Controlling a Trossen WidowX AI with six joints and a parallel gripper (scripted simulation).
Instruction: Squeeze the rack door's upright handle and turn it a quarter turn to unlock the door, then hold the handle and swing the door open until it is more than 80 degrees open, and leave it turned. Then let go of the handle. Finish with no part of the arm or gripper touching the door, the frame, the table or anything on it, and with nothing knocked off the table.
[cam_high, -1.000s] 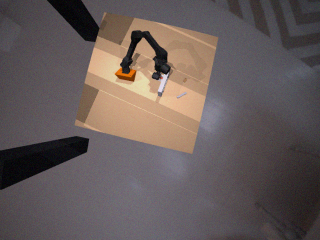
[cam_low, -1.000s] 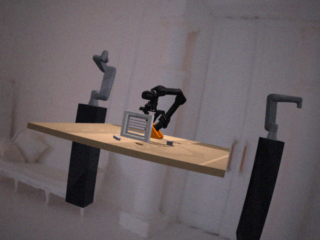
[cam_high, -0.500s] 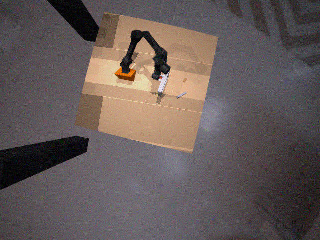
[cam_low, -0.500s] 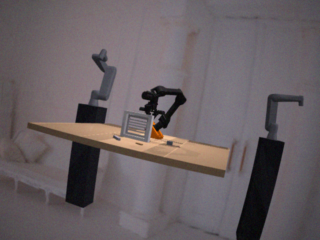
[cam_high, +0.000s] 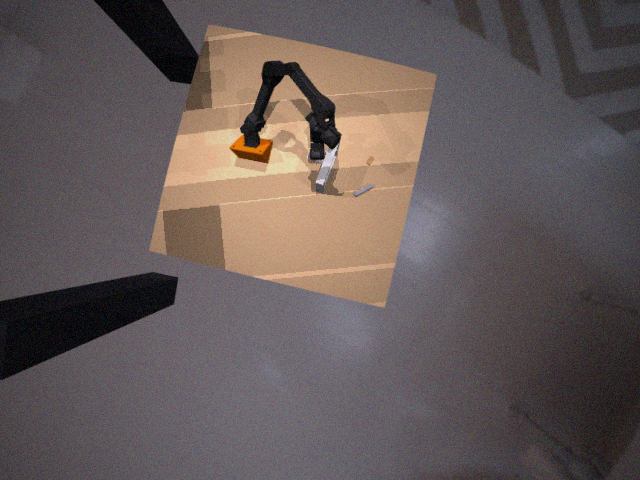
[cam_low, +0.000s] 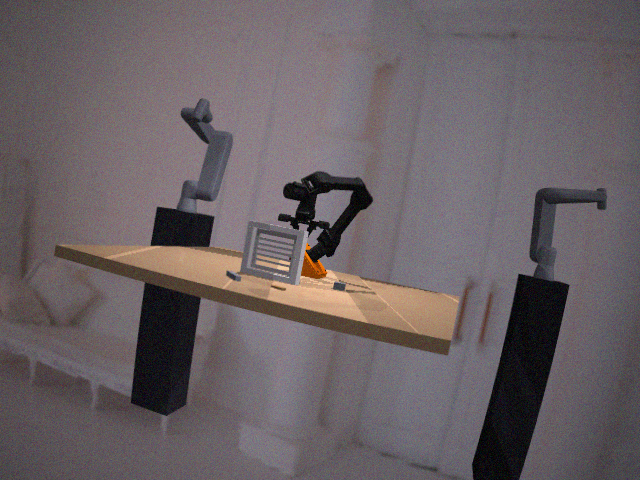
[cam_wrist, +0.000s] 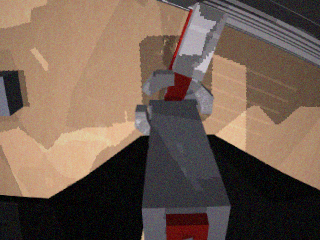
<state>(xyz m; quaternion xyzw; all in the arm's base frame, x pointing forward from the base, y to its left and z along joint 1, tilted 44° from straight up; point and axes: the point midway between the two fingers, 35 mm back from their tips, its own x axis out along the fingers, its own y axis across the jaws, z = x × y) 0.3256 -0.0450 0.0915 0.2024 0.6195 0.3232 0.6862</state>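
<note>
The rack's grey frame (cam_high: 327, 167) (cam_low: 300, 258) stands upright on the table, and the slatted door looks closed inside it. The frame also crosses the top right of the wrist view. The grey handle (cam_wrist: 175, 150) stands out on a pale bracket (cam_wrist: 197, 42) with a red edge. The handle lies at an angle to the bracket, so it looks turned part way. My gripper (cam_high: 324, 144) (cam_low: 302, 227) (cam_wrist: 176, 146) points down and is shut on the handle, one black finger on each side. Its grey halves are pressed close together, with red showing at the end. The fingertips are partly hidden behind the handle.
A grey bar (cam_high: 364, 190) (cam_low: 233, 275) and a small tan block (cam_high: 370, 160) (cam_low: 279, 286) lie on the rack's far side from my orange base (cam_high: 251, 149) (cam_low: 313, 266). A blue-grey block (cam_low: 339, 285) (cam_wrist: 10, 95) lies near the handle side. Two other arms stand on black pedestals off the table.
</note>
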